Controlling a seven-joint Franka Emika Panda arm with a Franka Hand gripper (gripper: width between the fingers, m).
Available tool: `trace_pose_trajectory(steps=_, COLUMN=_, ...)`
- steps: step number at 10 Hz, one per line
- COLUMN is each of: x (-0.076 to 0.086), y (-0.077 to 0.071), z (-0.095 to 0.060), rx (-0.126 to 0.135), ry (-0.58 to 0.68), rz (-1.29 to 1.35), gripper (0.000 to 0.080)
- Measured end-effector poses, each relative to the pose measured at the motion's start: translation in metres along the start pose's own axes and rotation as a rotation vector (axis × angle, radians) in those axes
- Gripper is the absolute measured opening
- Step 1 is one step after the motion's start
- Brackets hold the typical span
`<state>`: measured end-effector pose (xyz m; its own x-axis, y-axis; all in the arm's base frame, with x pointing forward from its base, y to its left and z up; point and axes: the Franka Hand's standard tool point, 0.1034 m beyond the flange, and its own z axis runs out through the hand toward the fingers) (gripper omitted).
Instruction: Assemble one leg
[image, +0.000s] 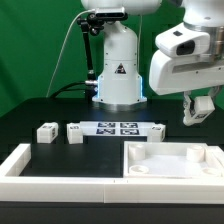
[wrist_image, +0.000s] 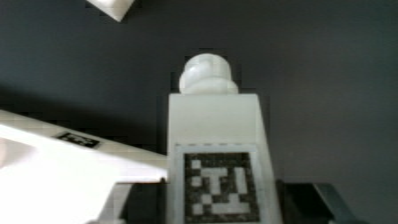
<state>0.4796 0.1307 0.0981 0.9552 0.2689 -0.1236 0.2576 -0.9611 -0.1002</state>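
My gripper hangs above the table on the exterior view's right, over the far edge of the large white tray-like piece. It is shut on a leg, a small white post. In the wrist view this leg stands between the dark fingers, with its rounded tip pointing away and its black-and-white tag facing the camera. The gripper grips the leg at its tag end. Two more legs lie on the black table on the exterior view's left.
The marker board lies in the middle, in front of the robot base. A white L-shaped fence runs along the front left. In the wrist view a white edge runs from the left to the held leg and a white piece shows at the far side.
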Motion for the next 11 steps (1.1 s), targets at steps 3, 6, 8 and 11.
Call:
trace_pose_trajectory(steps=3, x=0.019, y=0.026, z=-0.01, rx=-0.038, ry=0.239, rz=-0.092, gripper=0.0291)
trace_pose_trajectory(steps=6, x=0.034, y=0.041, z=-0.023, rx=-0.081, ry=0.421, rz=-0.099, gripper=0.0291)
trace_pose_trajectory(steps=8, x=0.035, y=0.041, z=-0.023, rx=-0.081, ry=0.42, rz=-0.101, gripper=0.0291)
trace_pose_trajectory(steps=11, x=0.072, y=0.042, z=-0.018, rx=-0.066, ry=0.432, rz=-0.114, gripper=0.0291)
